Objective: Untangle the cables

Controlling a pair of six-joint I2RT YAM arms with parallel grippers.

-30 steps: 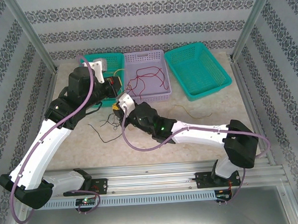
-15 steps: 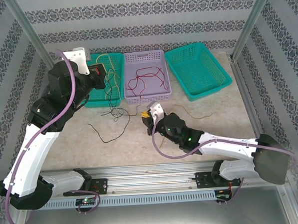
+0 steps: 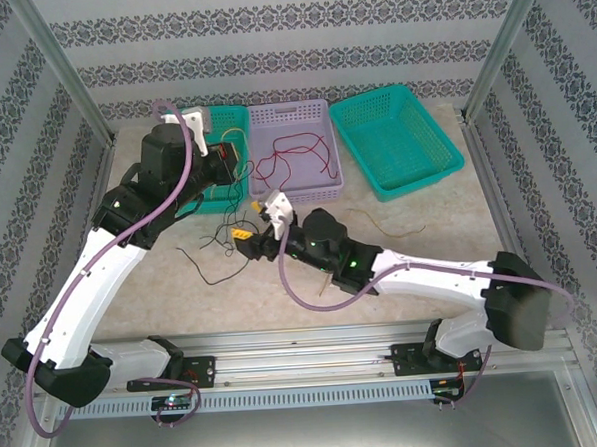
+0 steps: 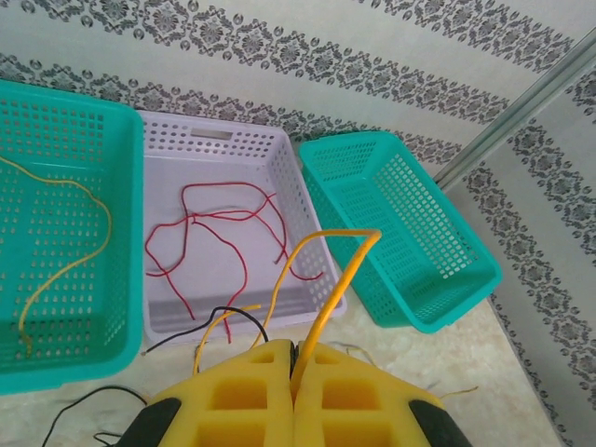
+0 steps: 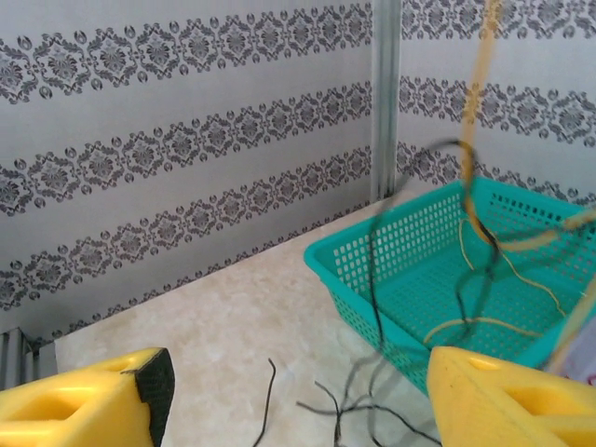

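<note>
Beige table (image 3: 430, 247) carries everything, and the lilac basket (image 3: 307, 195) at its far edge serves as the marker. The left arm (image 3: 91, 284) and right arm (image 3: 431, 272) both reach in just before that basket's left corner, so the biggest hazard is one knocking the other.

The left gripper (image 4: 293, 358), over the seam at the lilac basket's left side, is clamped tight on the yellow cable (image 4: 340, 279), which arches up from its fingers. The right gripper (image 5: 293, 377), low before the same corner, stands wide apart and grips nothing. Strands of the black cable (image 5: 374, 279) hang between its fingers.

The black cable seems looped over the yellow one, though the strands are too thin and blurred to be sure. If it is, lifting the yellow would drag the black along and cinch the knot. A careless pinch could also catch both colours, or the thin yellow could slip free.

The left teal basket (image 4: 56, 112), touching the lilac one, holds a loose yellow cable (image 4: 109, 223). The lilac basket holds the red cable (image 4: 228, 215), and the right teal basket (image 3: 399, 143) is bare. The basket rims could snag a trailing strand.
</note>
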